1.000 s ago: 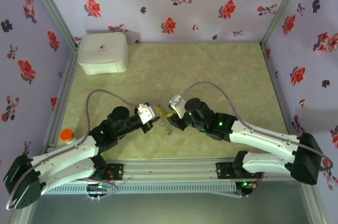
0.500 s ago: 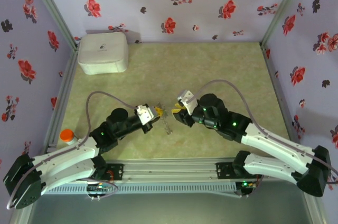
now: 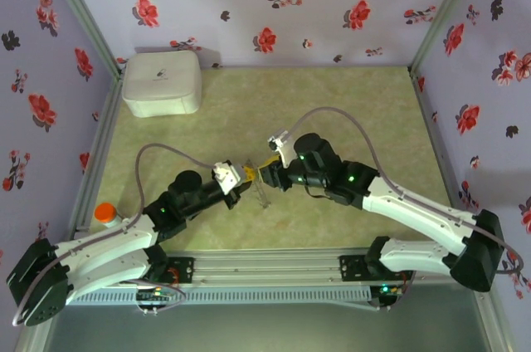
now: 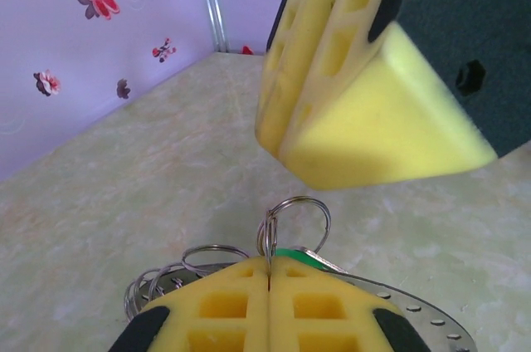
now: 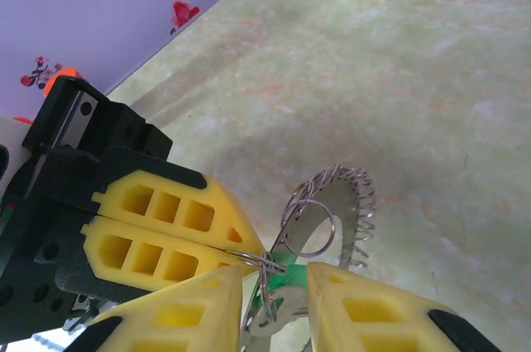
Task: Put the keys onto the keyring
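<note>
Two grippers meet tip to tip over the middle of the table (image 3: 357,103). Your left gripper (image 4: 270,276) has its yellow pads pressed flat together, pinching a thin wire loop (image 4: 267,236) that stands up just past its tips. Your right gripper (image 5: 274,306) is only narrowly parted. The keys (image 5: 276,280), one small green piece, sit in that gap along with part of the metal bunch, and you cannot tell whether either finger presses on them. The keyring (image 4: 415,309), a flat dark-grey band with a toothed rim, lies just beyond and below the left pads and reaches under the right fingertips. The green piece rests against it. For room, the two sets of fingertips are nearly touching, so there is almost none between them. Beyond both hands the table runs bare to the flowered walls (image 3: 290,3). A white box (image 3: 162,82) sits in the far corner on the left hand's side, well apart, and an orange-capped object (image 3: 104,212) stands beside the left arm at the table's edge. Count one green piece, one toothed ring and one box. The wire loops are several and too tangled to number exactly.
</note>
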Controlling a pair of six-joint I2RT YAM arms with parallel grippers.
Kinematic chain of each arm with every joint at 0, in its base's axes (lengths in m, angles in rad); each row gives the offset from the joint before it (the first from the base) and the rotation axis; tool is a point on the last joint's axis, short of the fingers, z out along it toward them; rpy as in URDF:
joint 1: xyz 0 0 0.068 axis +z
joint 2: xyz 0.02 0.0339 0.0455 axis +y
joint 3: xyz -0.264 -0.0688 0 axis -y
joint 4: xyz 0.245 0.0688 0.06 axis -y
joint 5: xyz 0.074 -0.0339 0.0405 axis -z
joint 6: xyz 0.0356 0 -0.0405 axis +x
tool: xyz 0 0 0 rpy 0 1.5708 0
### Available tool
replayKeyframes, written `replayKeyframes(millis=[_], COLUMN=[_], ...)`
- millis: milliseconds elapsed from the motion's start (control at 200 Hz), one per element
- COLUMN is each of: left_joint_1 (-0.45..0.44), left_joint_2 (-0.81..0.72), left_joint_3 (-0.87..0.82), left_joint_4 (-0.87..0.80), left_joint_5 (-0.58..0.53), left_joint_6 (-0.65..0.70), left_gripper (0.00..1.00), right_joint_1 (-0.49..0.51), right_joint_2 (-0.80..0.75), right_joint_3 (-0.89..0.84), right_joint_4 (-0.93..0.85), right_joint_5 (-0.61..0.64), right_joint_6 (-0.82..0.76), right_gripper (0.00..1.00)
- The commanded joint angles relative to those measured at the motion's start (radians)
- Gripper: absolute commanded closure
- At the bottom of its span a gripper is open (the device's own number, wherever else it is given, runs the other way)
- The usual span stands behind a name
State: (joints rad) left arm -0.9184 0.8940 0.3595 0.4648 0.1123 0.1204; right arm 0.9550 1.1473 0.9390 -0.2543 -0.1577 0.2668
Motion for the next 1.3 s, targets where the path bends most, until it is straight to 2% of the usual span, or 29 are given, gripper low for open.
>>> replayKeyframes(millis=[0, 640, 970, 1295], left_joint_1=[-0.007, -0.008, -0.007, -0.008], left_joint_2=[-0.002, -0.001, -0.011, -0.028], left_joint_3=[-0.008, -0.011, -0.011, -0.054], left_joint_4=[0.077, 0.064, 0.061, 0.238], left_joint_5=[-0.013, 0.014, 0.018, 0.058], left_joint_6=[-0.058, -0.087, -0.074, -0.078], left_gripper=[1.0, 1.0, 1.0, 1.0], right_joint_1=[-0.006, -0.007, -0.007, -0.043], right_joint_2=[0.025, 0.052, 0.036, 0.04], right_joint_3=[0.043, 0.04, 0.029, 0.006], right_joint_4=[-0.064, -0.026, -0.035, -0.069], right_joint_5=[-0.038, -0.045, -0.015, -0.02], right_joint_6=[0.037, 0.038, 0.033, 0.064], right_gripper=[0.74, 0.83, 1.0, 1.0])
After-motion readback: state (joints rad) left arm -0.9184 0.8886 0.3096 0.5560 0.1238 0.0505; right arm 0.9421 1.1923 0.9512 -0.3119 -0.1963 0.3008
